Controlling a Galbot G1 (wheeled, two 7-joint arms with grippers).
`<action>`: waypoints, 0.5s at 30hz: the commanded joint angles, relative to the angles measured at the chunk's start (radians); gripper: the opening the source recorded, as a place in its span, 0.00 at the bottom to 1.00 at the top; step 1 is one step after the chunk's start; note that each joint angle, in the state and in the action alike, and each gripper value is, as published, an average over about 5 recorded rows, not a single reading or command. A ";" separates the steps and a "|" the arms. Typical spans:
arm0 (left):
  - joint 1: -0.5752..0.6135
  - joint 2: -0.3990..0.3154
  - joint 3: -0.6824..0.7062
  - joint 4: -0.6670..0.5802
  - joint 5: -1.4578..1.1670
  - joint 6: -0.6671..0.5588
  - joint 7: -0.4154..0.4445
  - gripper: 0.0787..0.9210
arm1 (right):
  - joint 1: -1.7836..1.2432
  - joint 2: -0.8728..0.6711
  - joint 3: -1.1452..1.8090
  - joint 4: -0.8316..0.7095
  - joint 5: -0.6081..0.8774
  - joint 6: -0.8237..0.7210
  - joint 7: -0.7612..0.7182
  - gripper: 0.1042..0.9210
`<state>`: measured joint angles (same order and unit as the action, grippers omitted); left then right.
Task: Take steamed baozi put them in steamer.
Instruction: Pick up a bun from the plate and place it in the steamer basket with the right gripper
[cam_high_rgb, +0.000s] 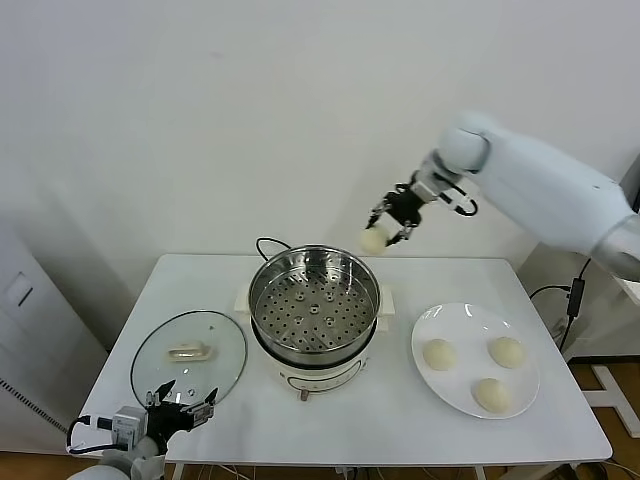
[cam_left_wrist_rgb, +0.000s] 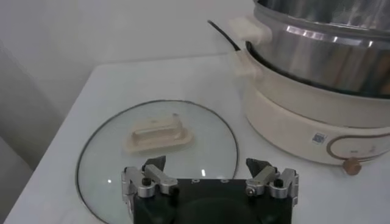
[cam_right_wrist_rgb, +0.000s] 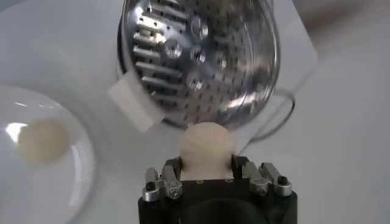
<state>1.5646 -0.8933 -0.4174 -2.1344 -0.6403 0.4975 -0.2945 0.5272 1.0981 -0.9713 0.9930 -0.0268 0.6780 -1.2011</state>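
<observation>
Item: transfer, first baozi (cam_high_rgb: 373, 240). My right gripper (cam_high_rgb: 392, 222) clamps it, aloft beyond the steamer (cam_high_rgb: 314, 303) rim's far-right side. Next: I'd lower inside, release. Left gripper (cam_high_rgb: 182, 407) unclenched at table's near-left corner.

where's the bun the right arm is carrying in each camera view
Head view: the round cream-white dough bun is held in the right end effector, up beyond the far right rim of the shiny steel steamer basket.
Left wrist view: not in it.
Right wrist view: between the fingers, low centre.
Shared landmark: the steamer basket.
</observation>
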 joint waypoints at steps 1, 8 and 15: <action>0.002 -0.002 -0.001 0.004 0.001 0.000 -0.002 0.88 | -0.043 0.197 0.072 -0.049 -0.232 0.195 -0.013 0.51; 0.000 -0.014 0.001 0.003 0.007 -0.001 -0.004 0.88 | -0.136 0.267 0.147 -0.088 -0.400 0.195 -0.013 0.51; 0.000 -0.018 -0.002 0.002 0.013 -0.002 -0.011 0.88 | -0.209 0.299 0.177 -0.107 -0.481 0.195 -0.012 0.51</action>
<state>1.5643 -0.9102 -0.4169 -2.1331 -0.6316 0.4963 -0.3012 0.3989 1.3191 -0.8482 0.9129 -0.3492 0.8223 -1.2096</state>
